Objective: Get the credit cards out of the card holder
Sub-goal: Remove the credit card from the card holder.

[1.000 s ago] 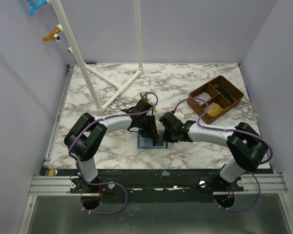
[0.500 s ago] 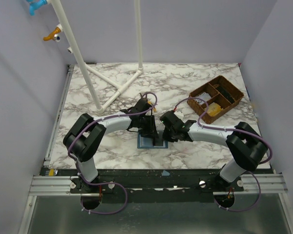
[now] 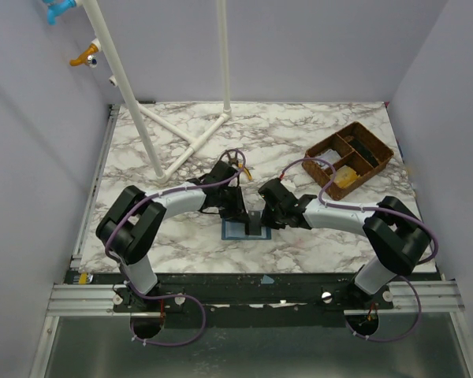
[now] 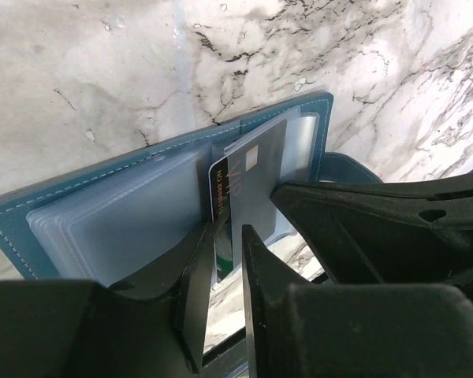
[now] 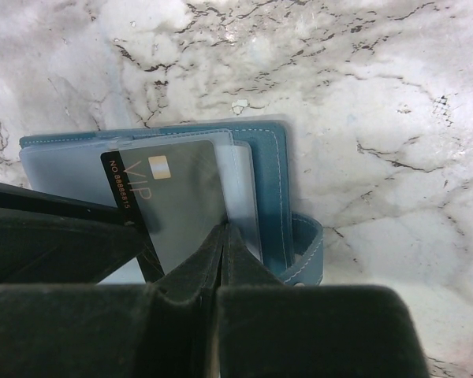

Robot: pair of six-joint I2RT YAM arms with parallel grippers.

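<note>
The blue card holder lies open on the marble between both arms. In the left wrist view its blue cover holds clear sleeves, and a dark credit card marked VIP sticks part way out. My left gripper straddles that card's edge, jaws narrow with a gap still showing. The right wrist view shows the same card inside a sleeve of the holder. My right gripper is shut, its tips pinching the card's edge.
A brown compartment tray stands at the back right. A white pipe stand rises at the back left. The holder's strap loop lies beside my right fingers. Both grippers crowd close over the holder.
My left gripper's jaws have narrowed around the card's edge and the left wrist has shifted slightly. The right gripper has stayed shut in place.
</note>
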